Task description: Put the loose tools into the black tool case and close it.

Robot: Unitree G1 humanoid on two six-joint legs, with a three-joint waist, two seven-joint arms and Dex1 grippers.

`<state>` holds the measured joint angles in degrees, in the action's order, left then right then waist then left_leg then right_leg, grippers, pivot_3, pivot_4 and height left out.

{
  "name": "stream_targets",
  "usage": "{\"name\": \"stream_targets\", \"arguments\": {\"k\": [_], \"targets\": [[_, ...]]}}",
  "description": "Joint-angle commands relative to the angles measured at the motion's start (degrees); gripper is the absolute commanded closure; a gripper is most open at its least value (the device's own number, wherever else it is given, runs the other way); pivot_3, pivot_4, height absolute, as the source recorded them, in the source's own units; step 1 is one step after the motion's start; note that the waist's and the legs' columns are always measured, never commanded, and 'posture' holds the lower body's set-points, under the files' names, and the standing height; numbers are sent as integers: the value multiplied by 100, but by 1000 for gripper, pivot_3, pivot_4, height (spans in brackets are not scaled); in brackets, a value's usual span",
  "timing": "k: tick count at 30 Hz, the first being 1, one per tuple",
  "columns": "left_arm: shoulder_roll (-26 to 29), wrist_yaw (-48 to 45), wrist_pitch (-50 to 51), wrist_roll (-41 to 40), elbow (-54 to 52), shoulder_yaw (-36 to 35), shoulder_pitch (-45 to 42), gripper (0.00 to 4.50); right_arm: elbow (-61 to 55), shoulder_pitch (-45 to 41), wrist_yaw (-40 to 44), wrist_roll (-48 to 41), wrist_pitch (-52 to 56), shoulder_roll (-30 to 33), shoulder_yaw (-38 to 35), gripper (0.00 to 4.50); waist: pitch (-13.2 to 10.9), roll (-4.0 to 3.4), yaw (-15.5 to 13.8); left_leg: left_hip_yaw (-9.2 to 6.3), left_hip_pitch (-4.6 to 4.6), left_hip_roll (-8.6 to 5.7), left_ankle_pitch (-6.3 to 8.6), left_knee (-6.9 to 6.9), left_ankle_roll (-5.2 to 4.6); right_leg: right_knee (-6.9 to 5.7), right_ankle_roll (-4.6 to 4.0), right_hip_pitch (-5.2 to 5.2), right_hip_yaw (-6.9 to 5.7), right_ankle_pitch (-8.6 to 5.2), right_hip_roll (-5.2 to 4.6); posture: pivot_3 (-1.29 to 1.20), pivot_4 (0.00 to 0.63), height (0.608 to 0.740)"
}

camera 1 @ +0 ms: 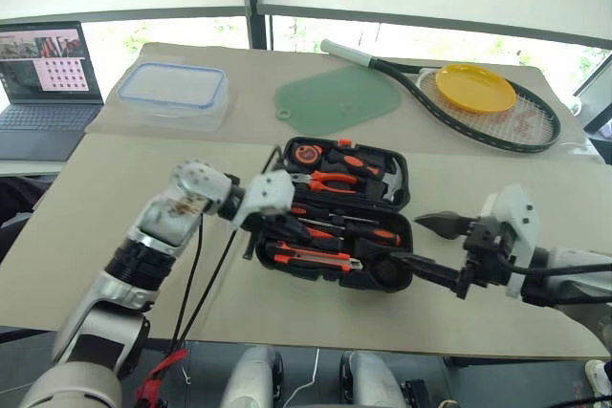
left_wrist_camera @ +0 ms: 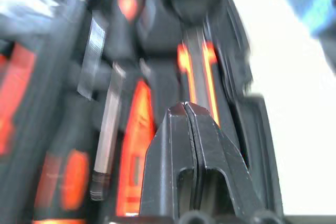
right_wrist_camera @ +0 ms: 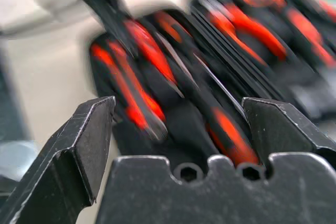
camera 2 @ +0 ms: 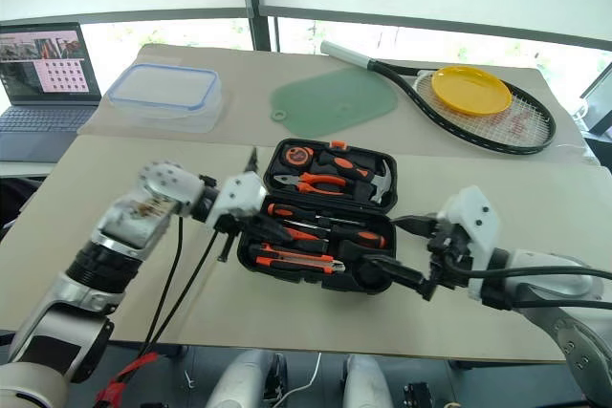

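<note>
Left eye view showed the black tool case (camera 1: 339,217) open mid-table, tools seated in its slots. The left gripper (camera 1: 251,233), fingers together and empty, hovered at its left edge; the right gripper (camera 1: 435,246), fingers spread, waited right, probably for closing.

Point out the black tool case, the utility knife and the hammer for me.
black tool case (camera 1: 403,188): left eye view, right rim of the far half.
utility knife (camera 1: 311,257): left eye view, middle of its orange body.
hammer (camera 1: 387,182): left eye view, steel head.
</note>
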<state>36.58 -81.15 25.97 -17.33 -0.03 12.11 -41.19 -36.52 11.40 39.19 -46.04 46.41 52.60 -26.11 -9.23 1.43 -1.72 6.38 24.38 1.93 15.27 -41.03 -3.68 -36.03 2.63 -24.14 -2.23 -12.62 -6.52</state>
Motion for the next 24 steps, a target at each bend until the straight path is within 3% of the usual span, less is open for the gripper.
{"name": "stream_targets", "arguments": {"k": [1, 5, 10, 15, 19, 24], "targets": [[419, 21, 1223, -992, -624, -760, 30, 3337, 635, 692, 432, 528, -195, 179, -999, 0, 0, -1, 27, 0, -3, 0, 0, 3, 1, 0, 0, 0, 0, 0, 1, 0, 150, 738], [726, 111, 1751, -1547, -1317, -1047, 352, 2023, 1228, 745, 860, 896, -457, 479, -1024, 0, 1, -2, 105, 2, -10, 0, -1, 7, 3, 1, 2, 2, 6, -2, 2, 0, 150, 738], [850, 536, 1915, -1751, -1986, -1156, 715, 77, 2111, -170, 1186, 1508, -839, 905, 93, 0, 0, -2, 133, 1, -19, 0, -5, 12, 9, 0, -1, 4, 11, -2, 7, 0, 150, 738], [985, 771, 1921, -1836, -2317, -1163, 930, 77, 2787, -1409, 1397, 1998, -1135, 813, 1310, 0, -4, -7, 127, 3, -18, -3, -8, 16, 15, 0, -4, -2, 13, -3, 8, 0, 150, 738], [1073, 964, 1889, -1843, -2518, -1184, 1067, 77, 3648, -2489, 1376, 2666, -1428, 360, 2353, 0, -4, -5, 115, 5, -18, -8, -21, 14, 36, 1, -4, 0, 14, -2, 8, 0, 150, 738], [1158, 1084, 1883, -1925, -2582, -1217, 1091, 77, 4300, -2989, 1452, 3090, -1669, 60, 2833, 0, -5, -8, 84, 7, -11, -7, -33, 15, 56, 3, -4, -2, 11, -2, 6, 0, 150, 738]]}}
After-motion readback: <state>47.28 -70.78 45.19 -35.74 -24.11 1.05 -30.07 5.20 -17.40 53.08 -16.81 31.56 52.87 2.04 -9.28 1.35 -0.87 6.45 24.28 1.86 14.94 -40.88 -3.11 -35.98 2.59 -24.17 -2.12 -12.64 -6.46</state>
